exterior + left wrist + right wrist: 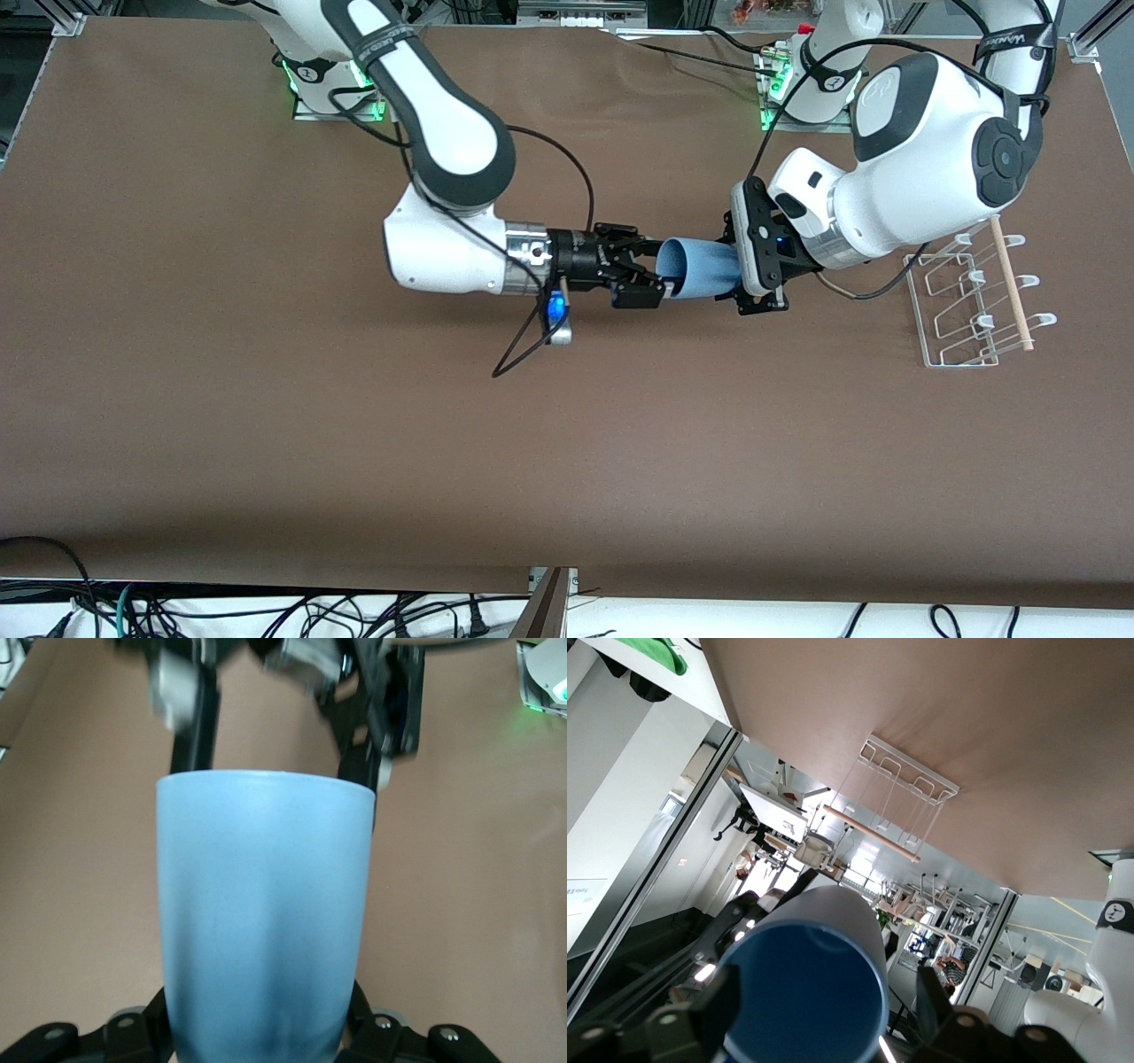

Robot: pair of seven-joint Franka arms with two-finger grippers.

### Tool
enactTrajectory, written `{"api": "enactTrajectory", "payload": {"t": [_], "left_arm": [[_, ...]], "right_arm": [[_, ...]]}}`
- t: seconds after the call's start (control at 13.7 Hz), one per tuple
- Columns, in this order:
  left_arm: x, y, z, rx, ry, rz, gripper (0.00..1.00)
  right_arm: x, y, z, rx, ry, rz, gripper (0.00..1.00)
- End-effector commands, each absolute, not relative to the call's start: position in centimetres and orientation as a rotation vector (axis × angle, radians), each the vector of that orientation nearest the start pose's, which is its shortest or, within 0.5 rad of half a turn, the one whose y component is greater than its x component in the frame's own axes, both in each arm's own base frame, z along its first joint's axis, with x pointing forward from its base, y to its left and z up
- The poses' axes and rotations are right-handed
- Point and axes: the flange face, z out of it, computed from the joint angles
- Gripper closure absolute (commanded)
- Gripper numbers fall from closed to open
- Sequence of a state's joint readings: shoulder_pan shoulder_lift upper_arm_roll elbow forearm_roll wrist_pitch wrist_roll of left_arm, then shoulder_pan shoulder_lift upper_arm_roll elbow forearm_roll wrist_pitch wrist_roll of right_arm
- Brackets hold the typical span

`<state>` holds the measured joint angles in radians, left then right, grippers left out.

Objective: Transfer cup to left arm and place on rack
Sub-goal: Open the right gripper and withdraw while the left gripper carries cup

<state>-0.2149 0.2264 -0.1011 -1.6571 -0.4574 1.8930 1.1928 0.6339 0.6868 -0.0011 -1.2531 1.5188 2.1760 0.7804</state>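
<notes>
The light-blue cup (700,268) hangs on its side in the air over the middle of the table, between the two grippers. My left gripper (725,270) is shut on the cup's base end; in the left wrist view the cup (264,912) fills the gap between its jaws (257,1038). My right gripper (654,270) is open, with its fingers on either side of the cup's rim; in the right wrist view the cup's open mouth (806,992) faces the camera and one finger (930,990) stands apart from it. The rack (966,301) stands toward the left arm's end of the table.
The rack's wooden dowel (1010,283) runs along its side; the rack also shows in the right wrist view (908,793). A black cable (523,346) loops down from the right wrist to the brown table (354,443).
</notes>
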Motion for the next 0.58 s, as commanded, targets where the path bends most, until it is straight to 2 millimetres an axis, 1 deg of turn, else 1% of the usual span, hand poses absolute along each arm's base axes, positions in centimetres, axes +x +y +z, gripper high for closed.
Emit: {"api": "enactTrajectory", "payload": {"t": [0.0,0.07,0.15,0.22,0.29,0.37,0.44,0.51], "left_arm": [[59.6,-18.8,49.3,-2.808,2.224,-0.297,0.86],[59.7,-17.7,49.1,-2.798,2.211,-0.238,0.86],[59.7,-16.5,48.8,-2.767,2.197,-0.169,0.86],[59.7,-15.2,48.7,-2.755,2.182,-0.106,0.86],[59.5,-14.4,48.6,-2.724,2.179,-0.03,0.9],[59.5,-13.7,49.5,-2.651,2.169,0.055,0.93],[59.5,-12.9,50.3,-2.579,2.15,0.142,0.93],[59.6,-11.9,50.7,-2.504,2.111,0.224,0.93]], "right_arm": [[63.4,44.0,43.2,-1.628,0.885,0.82,0.01],[64.6,41.4,44.2,-1.669,0.877,0.781,0.01],[65.1,39.5,44.2,-1.765,0.859,0.747,0.01],[65.6,37.0,45.3,-1.881,0.834,0.703,0.01],[65.9,34.3,46.3,-1.989,0.819,0.666,0.01],[66.2,31.6,46.7,-2.075,0.814,0.65,0.01],[67.0,28.0,47.2,-2.146,0.833,0.606,0.01],[67.4,24.5,48.2,-2.22,0.822,0.55,0.01]]}}
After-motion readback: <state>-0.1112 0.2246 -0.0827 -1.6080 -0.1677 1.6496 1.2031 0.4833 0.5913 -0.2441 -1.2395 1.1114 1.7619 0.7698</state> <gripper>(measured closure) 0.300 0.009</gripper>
